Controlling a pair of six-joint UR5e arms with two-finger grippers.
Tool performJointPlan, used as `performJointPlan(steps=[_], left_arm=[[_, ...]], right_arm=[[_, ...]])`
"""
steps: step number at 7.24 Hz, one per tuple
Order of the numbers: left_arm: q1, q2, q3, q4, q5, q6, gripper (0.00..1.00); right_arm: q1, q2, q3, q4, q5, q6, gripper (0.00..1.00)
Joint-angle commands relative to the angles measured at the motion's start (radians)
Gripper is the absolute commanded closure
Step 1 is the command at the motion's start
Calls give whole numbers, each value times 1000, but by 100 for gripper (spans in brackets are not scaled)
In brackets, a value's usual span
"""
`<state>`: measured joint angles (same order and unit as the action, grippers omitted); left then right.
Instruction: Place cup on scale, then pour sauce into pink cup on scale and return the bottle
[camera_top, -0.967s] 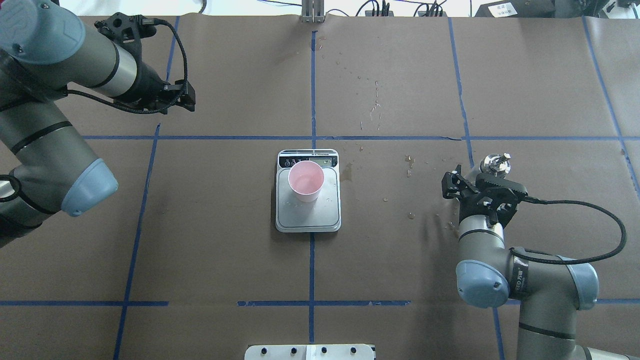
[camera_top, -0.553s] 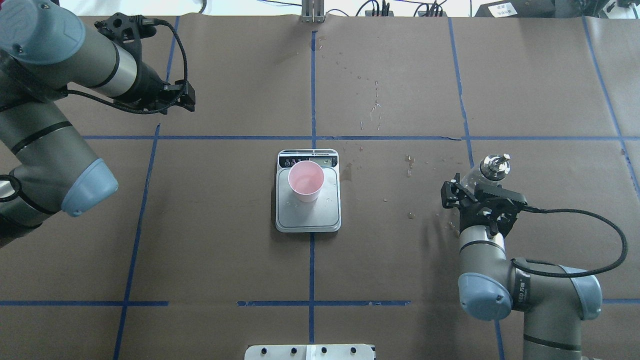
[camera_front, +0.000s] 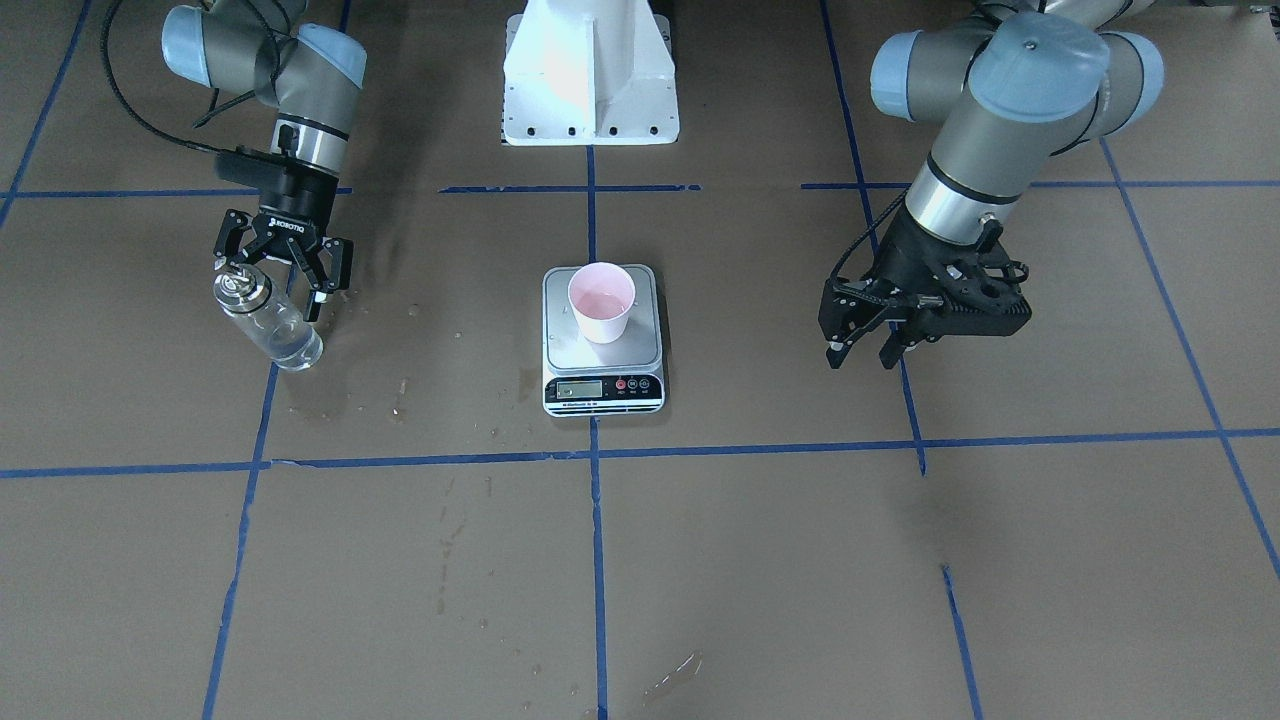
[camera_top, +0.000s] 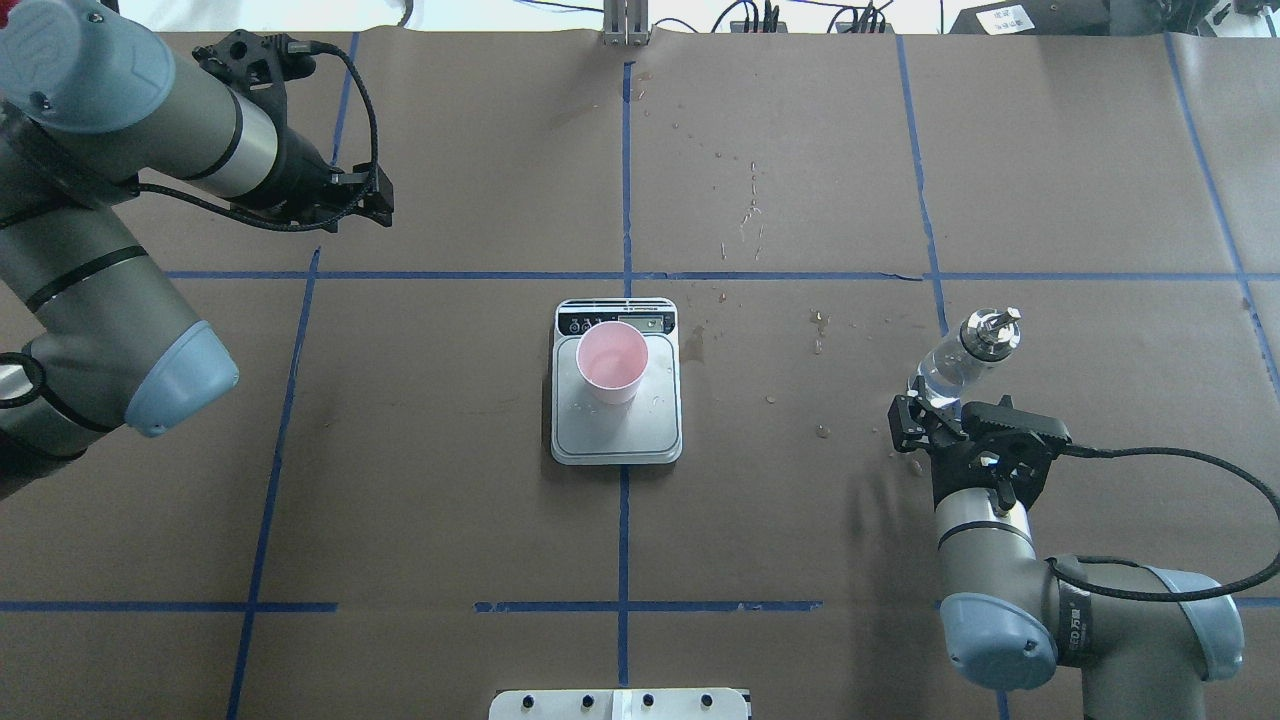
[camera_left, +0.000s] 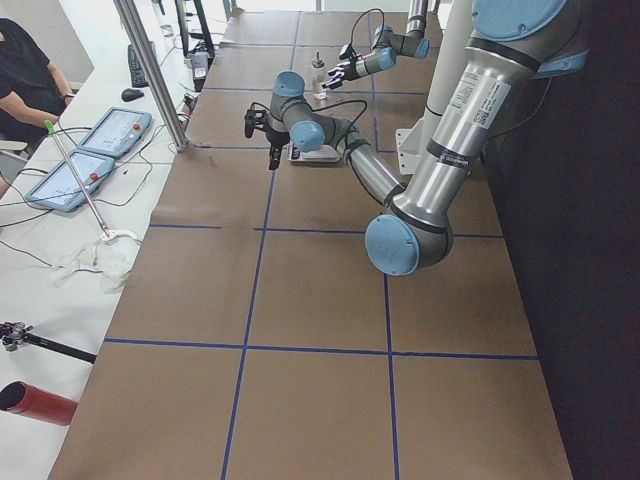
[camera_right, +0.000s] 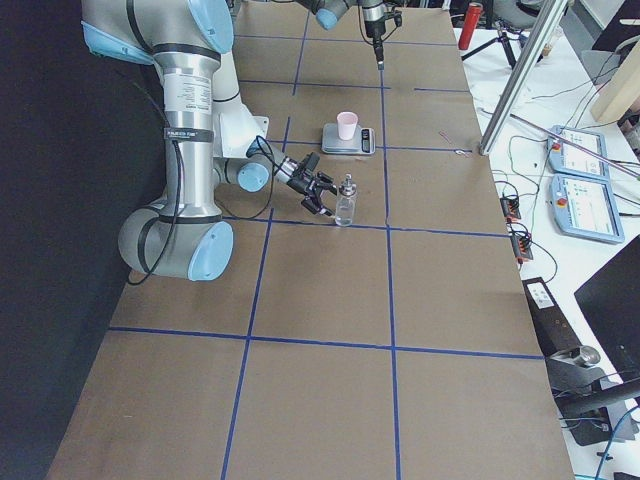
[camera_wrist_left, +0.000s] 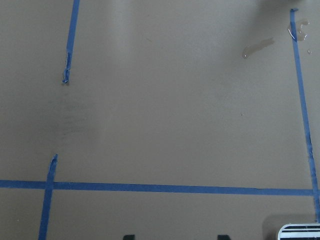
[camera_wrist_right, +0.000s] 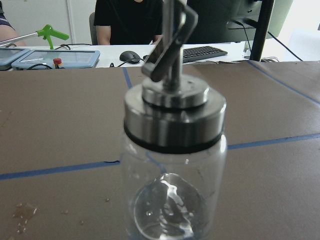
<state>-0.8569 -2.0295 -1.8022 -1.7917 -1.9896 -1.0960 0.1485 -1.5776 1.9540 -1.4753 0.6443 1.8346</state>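
Note:
The pink cup (camera_top: 612, 360) stands upright on the scale (camera_top: 617, 435) at the table's middle; both also show in the front view, the cup (camera_front: 601, 300) on the scale (camera_front: 602, 390). The clear glass bottle (camera_top: 962, 358) with its silver spout cap stands on the table at the right, free of any grip, with a little clear sauce in its bottom (camera_wrist_right: 170, 210). My right gripper (camera_front: 283, 278) is open and empty, just behind the bottle (camera_front: 270, 325) on the robot's side. My left gripper (camera_front: 860, 352) is open and empty, hovering far off on the left (camera_top: 378, 205).
Wet spots and stains (camera_top: 745, 225) dot the brown paper between the scale and the bottle. Blue tape lines cross the table. The white robot base plate (camera_front: 590, 70) is at the near edge. Blue plastic trays and cables lie on the operators' bench.
My right gripper has drawn back toward the robot, off the bottle, which stays standing in place. The left arm has hardly moved.

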Motion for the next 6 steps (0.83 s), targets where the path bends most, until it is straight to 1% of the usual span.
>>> performJointPlan(steps=[1, 2, 4, 6], left_arm=[[1, 0, 0, 0, 0, -1, 37], [1, 0, 0, 0, 0, -1, 37], [4, 2, -8, 2, 0, -4, 36], [4, 3, -12, 2, -2, -4, 36]], right_arm=[[-48, -59, 22, 1, -37, -1, 0], [-56, -100, 55, 6, -38, -3, 0], [-55, -175, 63, 41, -37, -3, 0], [-53, -303, 60, 227, -37, -27, 0]])
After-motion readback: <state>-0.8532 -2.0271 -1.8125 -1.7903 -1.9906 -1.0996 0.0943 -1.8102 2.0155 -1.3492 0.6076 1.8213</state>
